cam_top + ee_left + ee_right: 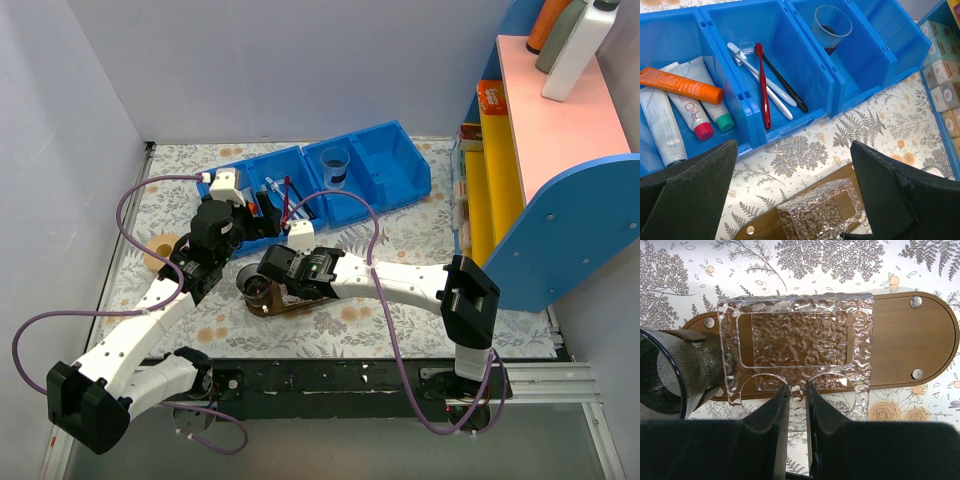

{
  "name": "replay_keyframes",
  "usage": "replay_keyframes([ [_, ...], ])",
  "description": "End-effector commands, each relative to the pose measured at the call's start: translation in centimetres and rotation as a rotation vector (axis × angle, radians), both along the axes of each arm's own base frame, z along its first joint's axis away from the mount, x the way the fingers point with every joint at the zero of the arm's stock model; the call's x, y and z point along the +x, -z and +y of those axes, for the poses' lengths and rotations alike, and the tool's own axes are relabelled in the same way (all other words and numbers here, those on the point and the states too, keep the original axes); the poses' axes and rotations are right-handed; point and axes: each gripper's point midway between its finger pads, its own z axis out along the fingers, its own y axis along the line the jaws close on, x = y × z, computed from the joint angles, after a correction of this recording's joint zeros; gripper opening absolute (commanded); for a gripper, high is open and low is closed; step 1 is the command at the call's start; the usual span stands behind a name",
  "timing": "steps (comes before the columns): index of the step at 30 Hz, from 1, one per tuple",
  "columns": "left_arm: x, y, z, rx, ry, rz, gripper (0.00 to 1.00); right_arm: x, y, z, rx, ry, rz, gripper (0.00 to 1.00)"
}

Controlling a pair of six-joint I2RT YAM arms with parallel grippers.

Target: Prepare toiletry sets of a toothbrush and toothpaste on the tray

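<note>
While R gripper (796,390) pinches near rim of clear holder (795,335) over tray (920,330), L gripper (794,150) hangs wide open, empty. Toothbrush (781,91) lies in mid bin (790,35) at its 12 o'clock. Toothpaste (687,107) in L bin (660,45) at 10.

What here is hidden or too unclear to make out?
Tray: top view, mostly under the right arm.
Dark cup: right wrist view, cut off by the left edge.
Holder: left wrist view, cut off by the bottom edge.
</note>
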Motion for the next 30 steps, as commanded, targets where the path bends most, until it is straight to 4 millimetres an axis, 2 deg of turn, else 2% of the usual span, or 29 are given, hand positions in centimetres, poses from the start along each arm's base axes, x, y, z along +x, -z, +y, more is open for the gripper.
replay_keyframes([
  [1, -0.3, -0.8, 0.2, -0.015, 0.002, -0.023, 0.98, 0.4, -0.9, 0.2, 0.006, 0.033, -0.032, 0.01],
  [7, -0.2, -0.7, 0.2, -0.013, 0.002, -0.022, 0.98, 0.5, -1.1, 0.1, -0.002, 0.032, -0.039, 0.13],
  [14, -0.3, -0.7, 0.3, -0.011, 0.001, -0.023, 0.98, 0.6, -1.6, 0.5, 0.010, 0.021, -0.044, 0.34],
  [20, -0.4, -0.8, 0.3, -0.013, 0.003, -0.027, 0.98, 0.5, -2.0, 0.8, 0.038, 0.018, -0.049, 0.42],
  [26, -0.4, -1.1, 0.6, -0.017, -0.013, -0.036, 0.98, 0.5, -2.3, 0.1, 0.045, 0.027, -0.058, 0.46],
  [30, -0.4, -1.0, 0.7, -0.019, -0.023, -0.032, 0.98, 0.5, -3.2, -0.3, 0.080, 0.026, -0.079, 0.48],
])
